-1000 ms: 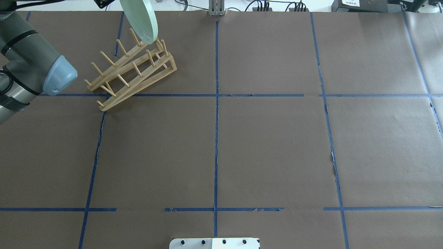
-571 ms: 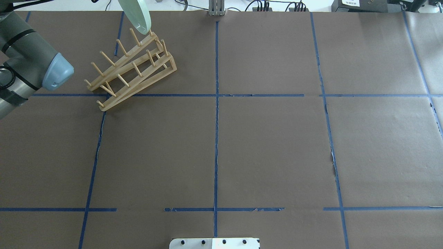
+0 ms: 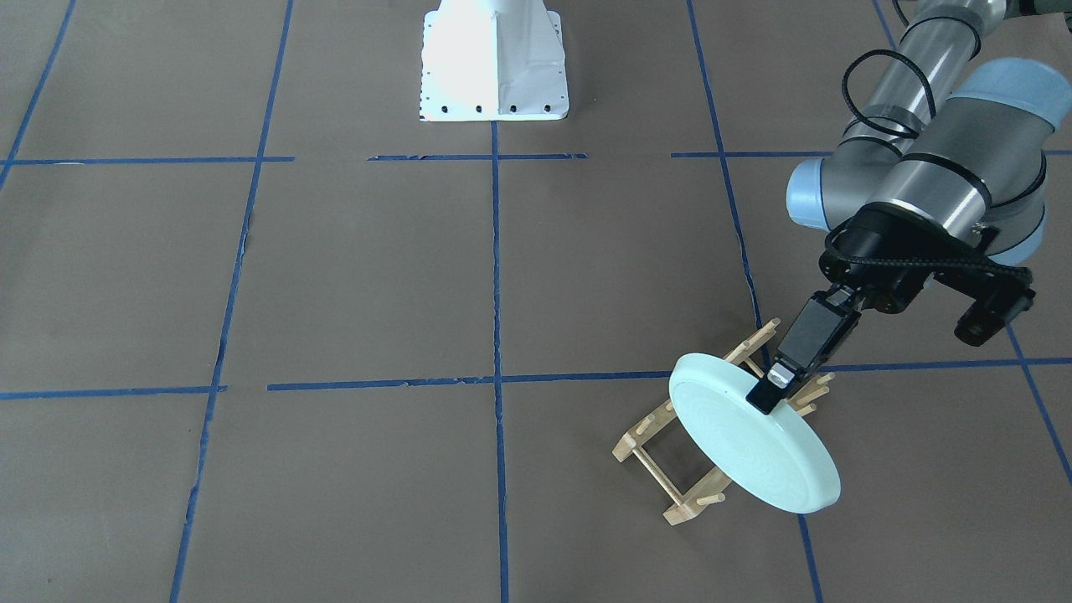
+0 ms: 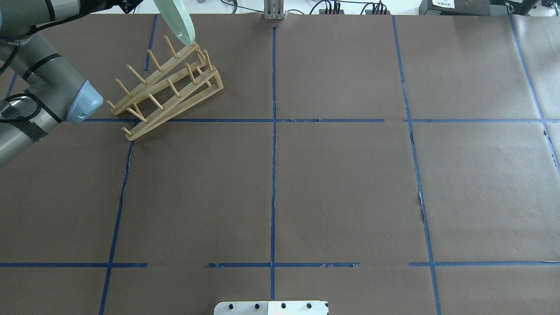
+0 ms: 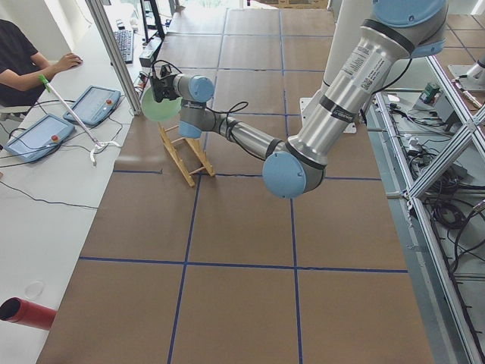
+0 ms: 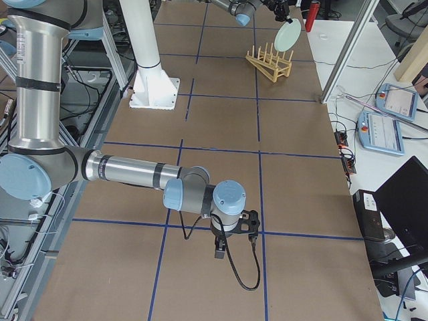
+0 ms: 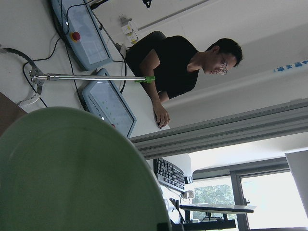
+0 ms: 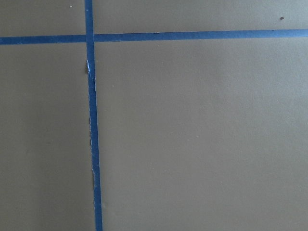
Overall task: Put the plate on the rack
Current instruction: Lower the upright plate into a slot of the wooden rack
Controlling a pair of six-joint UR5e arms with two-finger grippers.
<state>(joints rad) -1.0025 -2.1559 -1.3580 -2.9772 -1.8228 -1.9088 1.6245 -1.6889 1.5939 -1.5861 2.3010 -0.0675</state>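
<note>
The plate (image 3: 754,444) is gripped at its rim by the closed left gripper (image 3: 769,394) and held tilted just over the rack (image 3: 691,505) end — pick-up is done, seating between the pegs is left.

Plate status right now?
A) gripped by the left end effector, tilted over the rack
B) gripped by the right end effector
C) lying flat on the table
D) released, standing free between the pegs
A: the left end effector is clamped on the rim of the plate, which is tilted over the end of the rack farthest from the robot's base.
</note>
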